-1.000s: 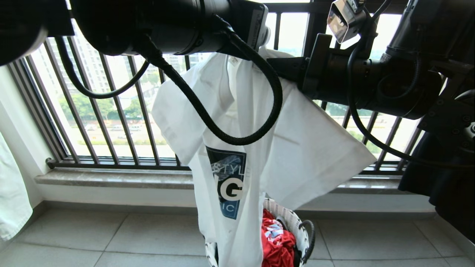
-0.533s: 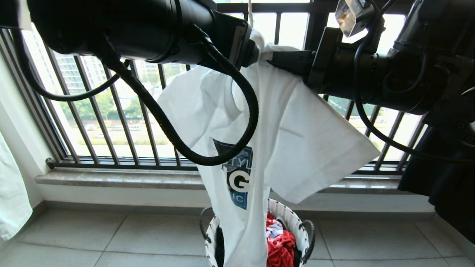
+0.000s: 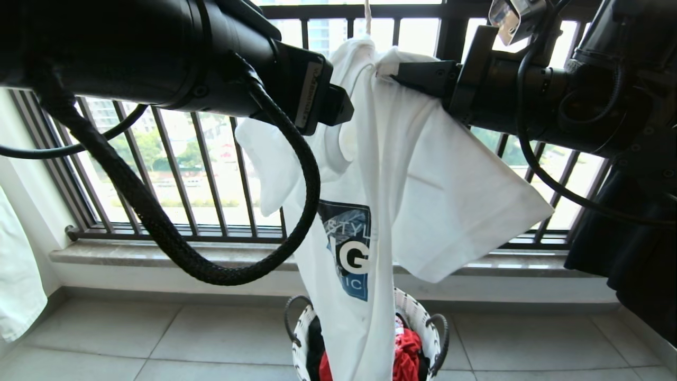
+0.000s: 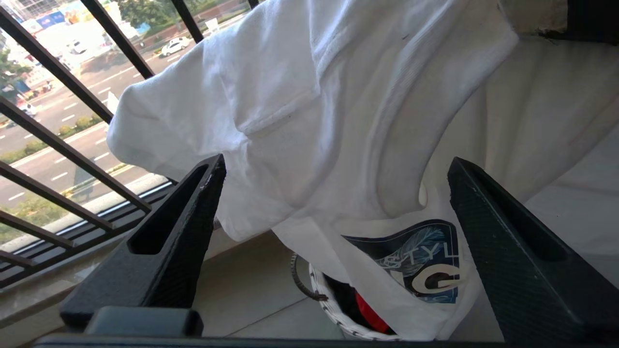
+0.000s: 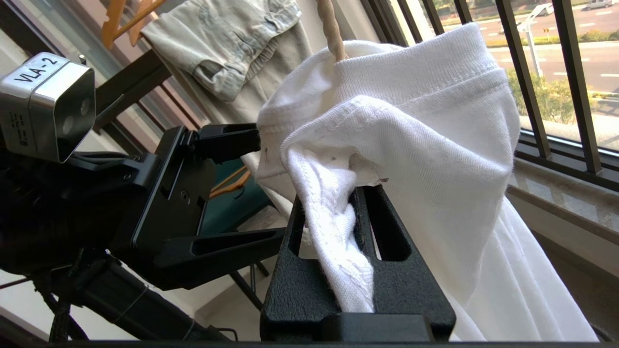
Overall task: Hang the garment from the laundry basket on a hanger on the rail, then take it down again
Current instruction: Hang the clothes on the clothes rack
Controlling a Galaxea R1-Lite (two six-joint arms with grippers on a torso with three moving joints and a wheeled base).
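Tiled floor: laundry basket (image 3: 431, 330) holds red garment (image 3: 407, 354) — right fingers (image 5: 387, 227) clamp T-shirt (image 3: 439, 185), left fingers (image 4: 179, 227) spread.

We see a floor (image 3: 158, 344) of big pale tiles under the window. On it stands a round white laundry basket (image 3: 418, 323) with black loop handles.

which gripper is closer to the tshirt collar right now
Right. The right gripper is shut on the T-shirt fabric at the collar. The left gripper is open beside the collar, its fingers apart from the cloth.
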